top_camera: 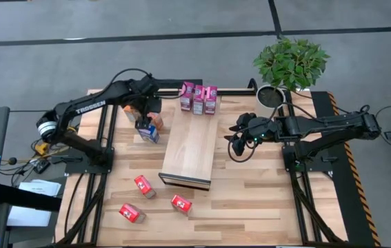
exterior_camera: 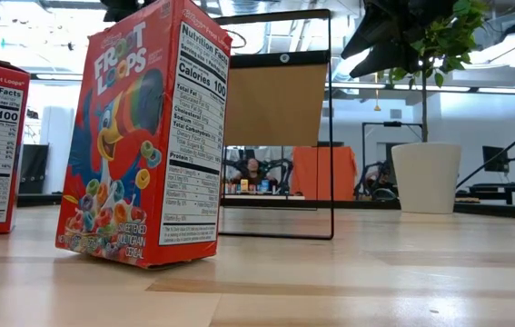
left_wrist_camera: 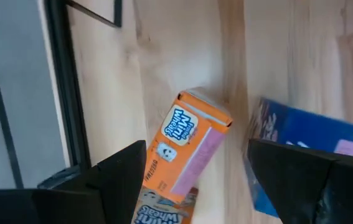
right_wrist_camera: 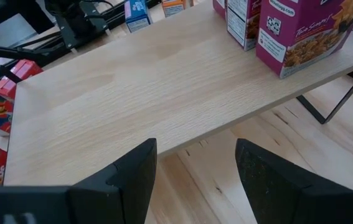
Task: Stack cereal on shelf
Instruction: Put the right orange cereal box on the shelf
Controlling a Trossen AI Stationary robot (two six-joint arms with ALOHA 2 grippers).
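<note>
Left gripper (top_camera: 145, 118) hangs over the far-left part of the table (top_camera: 250, 200), fingers spread, nothing clamped. Directly below, between its fingers, an orange cereal box (left_wrist_camera: 185, 149) lies flat on the wood; a blue cereal box (left_wrist_camera: 301, 149) sits just beside one finger, apart from the orange one. Whether that finger touches the blue box, can't tell. Right gripper (top_camera: 238, 136) waits just off the shelf's (top_camera: 192, 148) right edge, fingers apart and empty, plank top straight ahead of it. Three magenta cereal boxes (top_camera: 198, 98) stand upright in a row at the shelf's far end, ahead of the right gripper. Three red cereal boxes (top_camera: 155, 198) lie scattered on the table beyond the shelf's near end, well apart from both grippers. Potted plant (top_camera: 290, 63) behind the right arm at the table's far edge.
</note>
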